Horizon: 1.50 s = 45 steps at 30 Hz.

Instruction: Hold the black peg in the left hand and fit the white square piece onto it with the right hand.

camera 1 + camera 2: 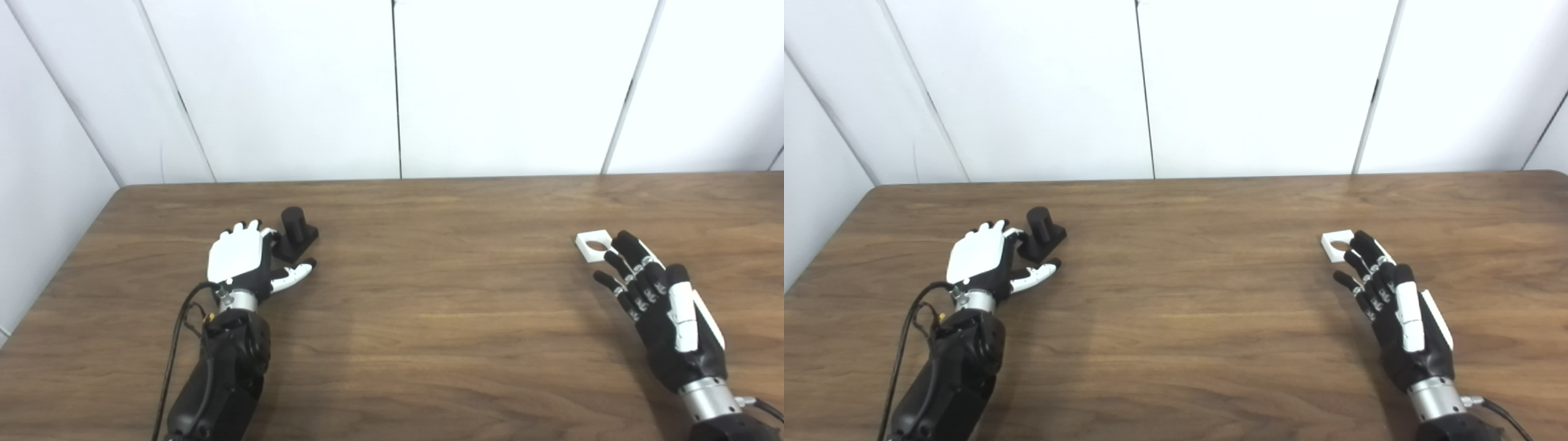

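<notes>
White panelled wall [490, 86]: flat panels divided by thin dark seams, closing the far side of the scene and running down the left edge.

Brown wood-grain table [429, 343]: fills the near and middle ground, its far edge meeting the wall, its far-left corner rounded.

Left arm, black casing with loose black cables along its left side: enters from the near edge at left and ends in the left hand [240, 260], white-backed with black and white fingers. The hand lies low over the table, back upward, fingers spread and extended toward the far side, thumb angled out to the right. It holds nothing. Its fingertips sit just beside the peg's base; whether they touch it cannot be told.

Right arm, black with a silver wrist collar: enters from the near edge at right and ends in the right hand [661, 306], black with white side plates. Fingers are extended and apart, pointing far-left, empty. The foremost fingertips reach the near-right edge of the white piece; contact cannot be confirmed.

Black peg [295, 233]: short upright cylinder on a black square base, standing on the table at left, just far-right of the left hand.

White square piece [594, 245]: flat plate with a round hole through its middle, lying on the table at right, well apart from the peg.
</notes>
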### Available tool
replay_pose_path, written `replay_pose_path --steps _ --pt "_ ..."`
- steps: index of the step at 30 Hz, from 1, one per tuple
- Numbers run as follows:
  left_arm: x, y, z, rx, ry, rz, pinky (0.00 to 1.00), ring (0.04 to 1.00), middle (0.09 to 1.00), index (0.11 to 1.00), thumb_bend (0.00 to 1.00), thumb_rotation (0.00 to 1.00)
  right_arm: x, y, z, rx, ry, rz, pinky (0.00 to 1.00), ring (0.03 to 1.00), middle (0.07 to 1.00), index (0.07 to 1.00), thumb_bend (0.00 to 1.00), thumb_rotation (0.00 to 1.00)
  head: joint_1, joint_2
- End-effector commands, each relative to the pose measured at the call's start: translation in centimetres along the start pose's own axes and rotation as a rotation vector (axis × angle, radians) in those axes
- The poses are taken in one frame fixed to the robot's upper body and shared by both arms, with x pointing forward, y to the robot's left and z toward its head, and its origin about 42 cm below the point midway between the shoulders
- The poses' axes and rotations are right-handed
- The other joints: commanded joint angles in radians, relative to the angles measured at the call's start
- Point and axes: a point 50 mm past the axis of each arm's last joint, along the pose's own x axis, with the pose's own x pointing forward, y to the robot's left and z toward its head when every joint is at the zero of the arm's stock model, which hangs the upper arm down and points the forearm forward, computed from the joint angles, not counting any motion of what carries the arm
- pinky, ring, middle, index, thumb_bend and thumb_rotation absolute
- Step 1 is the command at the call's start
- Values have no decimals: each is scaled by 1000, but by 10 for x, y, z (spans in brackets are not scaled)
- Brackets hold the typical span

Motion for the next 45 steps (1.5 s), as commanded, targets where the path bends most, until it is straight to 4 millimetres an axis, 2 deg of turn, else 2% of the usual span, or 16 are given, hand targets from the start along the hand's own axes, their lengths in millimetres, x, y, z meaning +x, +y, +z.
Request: replay_pose_path --steps 1,4,12,15,17,23,28,30,33,45 --pt "15 27 5 18 -18 93 1000 1000 964 775 641 663 -46 -9 -43 51 159 -68 867 953 952 909 626 916 1 1" --pt "17 26 5 12 -13 89 1000 1000 958 761 637 646 -47 -10 -43 47 160 -61 871 954 952 909 630 921 2 2" --pt "18 24 5 -27 -19 101 1000 1000 938 688 619 516 -45 -9 -40 41 158 -59 868 951 949 907 630 921 6 5" --pt "18 24 5 -58 -23 114 1000 1000 936 662 607 444 -44 -9 -40 44 154 -55 859 954 952 905 630 921 7 6" --pt "17 24 5 -76 -25 119 1000 1000 929 624 581 341 -44 -9 -39 45 152 -53 861 954 950 906 624 920 8 7" --pt "17 22 5 -76 -21 120 1000 1000 920 597 533 179 -44 -8 -38 49 147 -47 858 955 949 901 623 918 10 7" --pt "17 23 5 -73 -18 125 1000 1000 915 606 545 123 -44 -8 -37 45 145 -47 858 956 951 902 627 924 11 8" --pt "17 23 5 -77 -22 131 1000 1000 911 531 517 83 -44 -6 -37 50 144 -50 852 952 949 899 631 916 11 8" --pt "16 23 5 -84 -32 143 1000 1000 903 498 506 63 -44 -6 -36 52 143 -50 851 949 947 897 636 913 13 9" --pt "11 21 7 -138 -53 149 1000 995 890 493 505 61 -43 -5 -34 52 144 -44 863 957 957 909 630 933 4 10"
